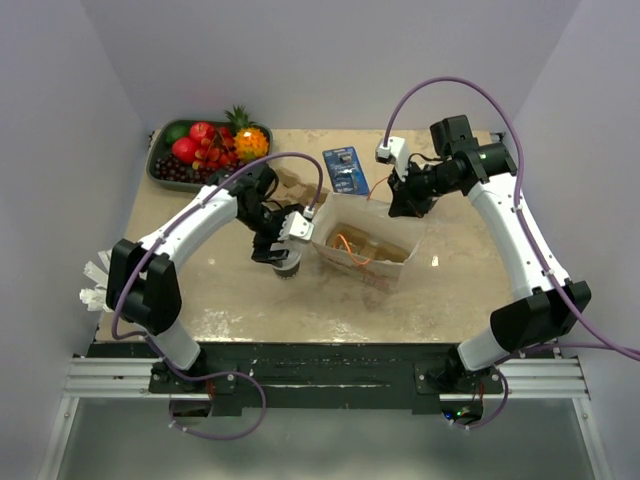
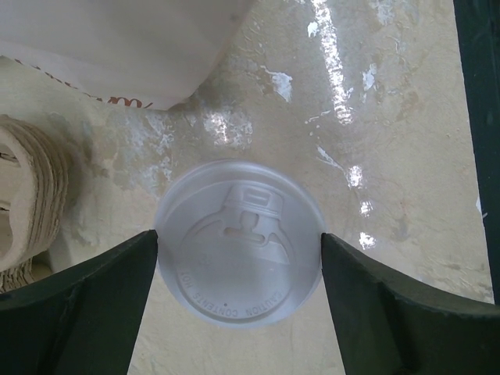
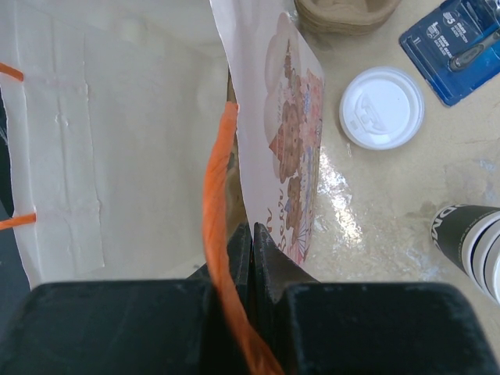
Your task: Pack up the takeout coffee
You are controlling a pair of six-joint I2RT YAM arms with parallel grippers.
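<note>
Beige marbled table (image 1: 250, 310): carries everything.
Tall white paper bag with orange cord handles (image 1: 365, 245): stands open at table centre.
Right gripper (image 3: 251, 234): fingers pinched together on the bag's rim at its far right corner, with an orange handle alongside.
Left gripper (image 2: 238, 234): black fingers (image 2: 94, 297) sit against opposite sides of the lid, clamped on the takeout coffee (image 2: 234, 262). This is a small dark-grey paper cup under a round white plastic lid, upright on the table just beside the bag's left wall.

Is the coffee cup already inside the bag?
No, the lidded coffee cup is out on the table beside the bag, between the left gripper's fingers.
</note>
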